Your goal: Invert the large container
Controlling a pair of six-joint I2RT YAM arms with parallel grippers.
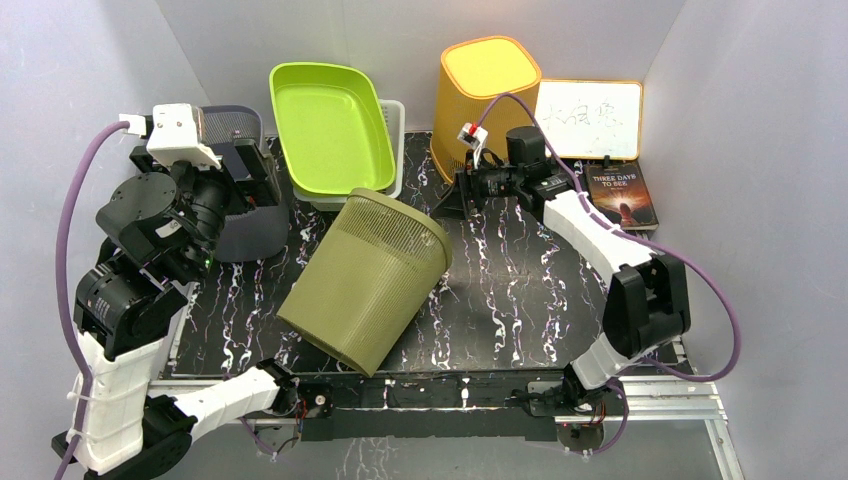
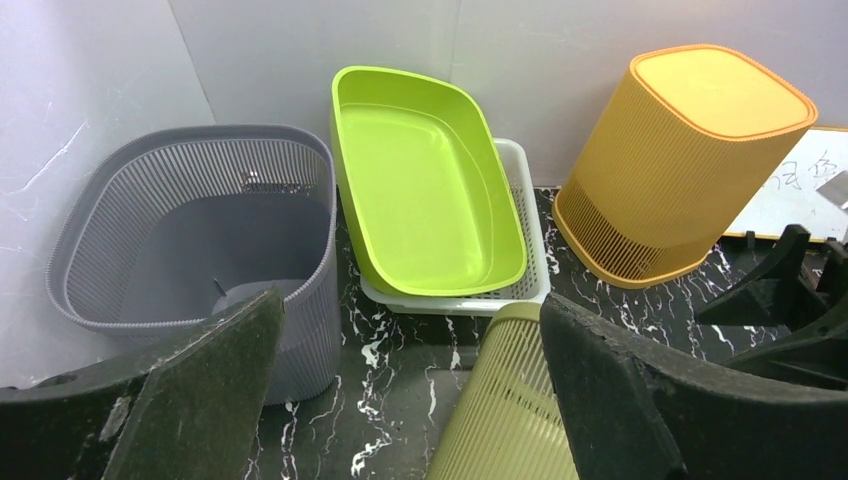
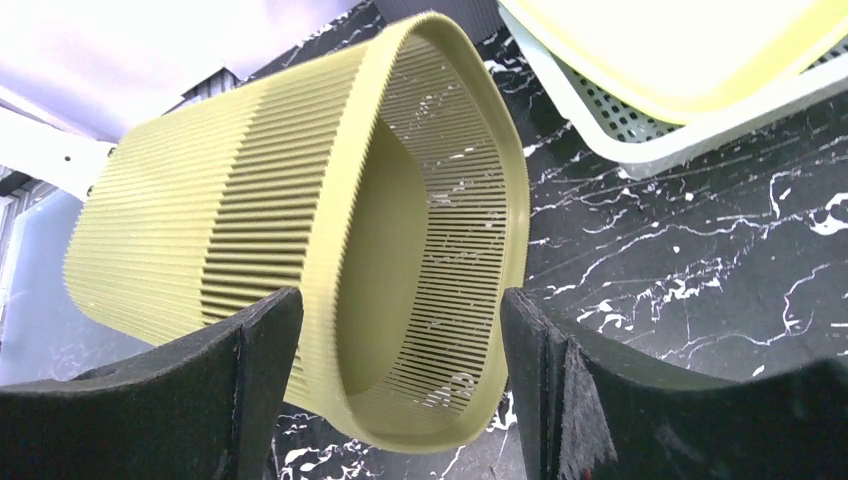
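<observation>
Basket (image 1: pixel 365 280), olive, on side; right wrist view shows inside; left gripper (image 2: pixel 410 305), right gripper (image 3: pixel 400 295) spread

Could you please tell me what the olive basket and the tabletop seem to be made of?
Olive basket: likely moulded plastic, matte; thin uniform slats let light through. Tabletop: smooth black with white marble-like veins; stone or printed laminate, I cannot tell.

We see an olive-green container (image 1: pixel 365 280) with fine vertical ribs and slits. The tray (image 1: pixel 330 125) is plain lime green and the perforated basket (image 1: pixel 394 140) white. One ribbed bin (image 1: pixel 480 95) is orange-yellow, another (image 1: pixel 245 230) grey. The tabletop (image 1: pixel 520 290) is black with white marble veins. The whiteboard (image 1: pixel 590 118) has an orange frame.
</observation>
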